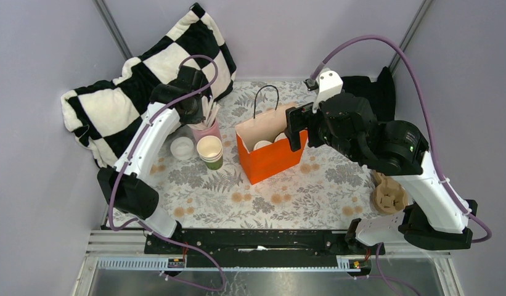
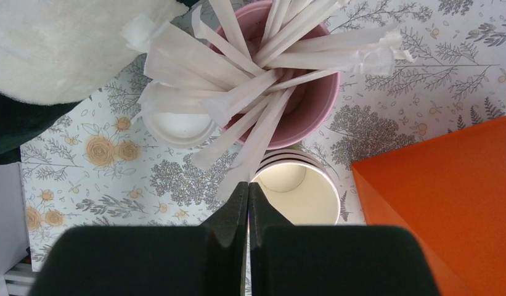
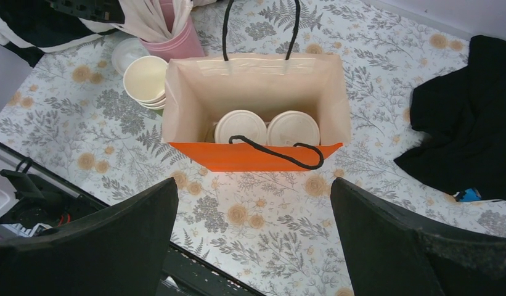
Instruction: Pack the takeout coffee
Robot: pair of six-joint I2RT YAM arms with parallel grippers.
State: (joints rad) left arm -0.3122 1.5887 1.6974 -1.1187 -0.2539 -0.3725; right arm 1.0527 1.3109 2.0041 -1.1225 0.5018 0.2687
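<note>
Left gripper (image 2: 248, 188) is seen squeezed shut, with its two black fingers pressed together and no gap between them. It is held over the pink cup (image 2: 318, 111), which is full of white sticks (image 2: 262, 92). The tip of one stick is found right at the fingertips, but whether it is pinched cannot be told.

Places are given as seen from above, with twelve o'clock at the far wall. A checkered blanket (image 1: 133, 80) is piled at ten o'clock of the pink cup. A loose white lid (image 2: 176, 126) is set at eight o'clock, and the stack of open cups (image 2: 296, 185) is set close by at five o'clock.

At three o'clock of the pink cup, the orange bag (image 3: 238, 157) is stood upright with its mouth open. The takeout coffee is found inside it. The first lidded cup (image 3: 240, 126) and the second lidded cup (image 3: 293, 127) are set side by side on the bag's floor. One black handle is draped over the near rim, just in front of the lids. The right gripper (image 3: 253, 237) is held wide open above the bag, with nothing in it.

The cup packing looks done, so the step in hand is likely the fetching of a stick. A straight lift is called for, so that the other sticks are not dragged out and the pink cup is not tipped. A carry toward three o'clock is needed after that.

The bag's thin paper rim and the far handle, stood up at twelve o'clock, are edges to be cleared. The space above the bag is crowded by the right arm. Open room is offered by the bare table (image 1: 281, 197) at six o'clock of the bag. A black cloth (image 3: 466, 135) is spread at three o'clock.
</note>
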